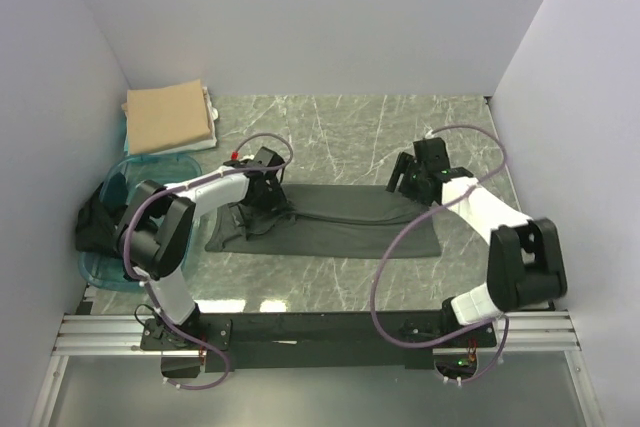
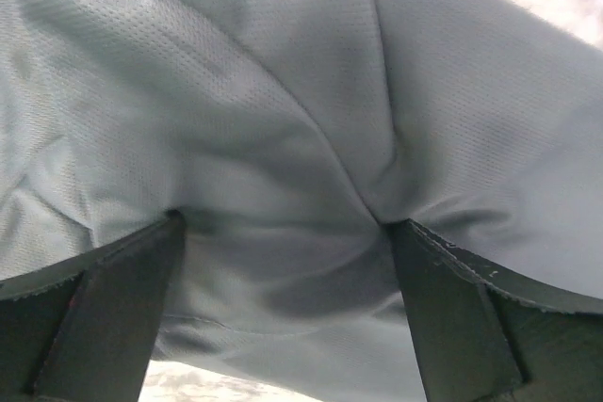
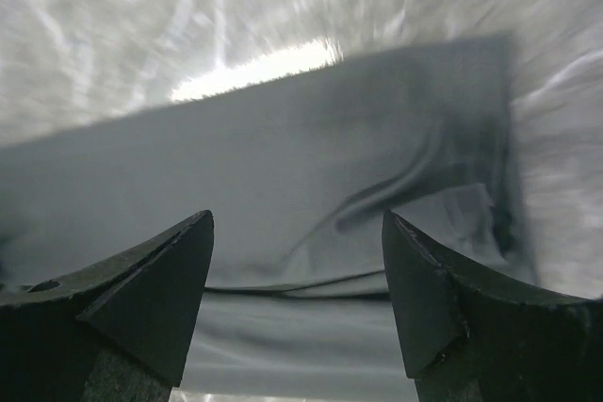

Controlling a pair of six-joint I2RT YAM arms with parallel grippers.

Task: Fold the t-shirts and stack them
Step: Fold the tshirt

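The charcoal-grey t-shirt [image 1: 330,222], folded into a long band, lies flat across the middle of the table [image 1: 350,127], running from left to right, with one arm at each end. The left gripper [image 2: 283,223] stands on the shirt's left end. Its jaws are spread wide and the fingertips [image 2: 141,261] press down into the cloth, which puckers into creases between them. Nothing is pinched. The right gripper [image 3: 297,218] hovers over the shirt's right end, jaws well apart and empty, with the cloth below the tips and not touching them.

Only the top view shows the rest of the scene. A tan t-shirt [image 1: 170,115] lies folded at the far left corner of the table on something white. Beside it, a teal tub [image 1: 150,165] sits along the left edge and holds black t-shirts [image 1: 98,222] in a heap.

The left wrist view is filled almost wholly by grey weave. It shows the creases running to the fingertips, which the top view cannot resolve. The right wrist view shows the shirt's squared right edge, a doubled layer with a curved wrinkle near that end, and bare marble beyond it. It is blurred.
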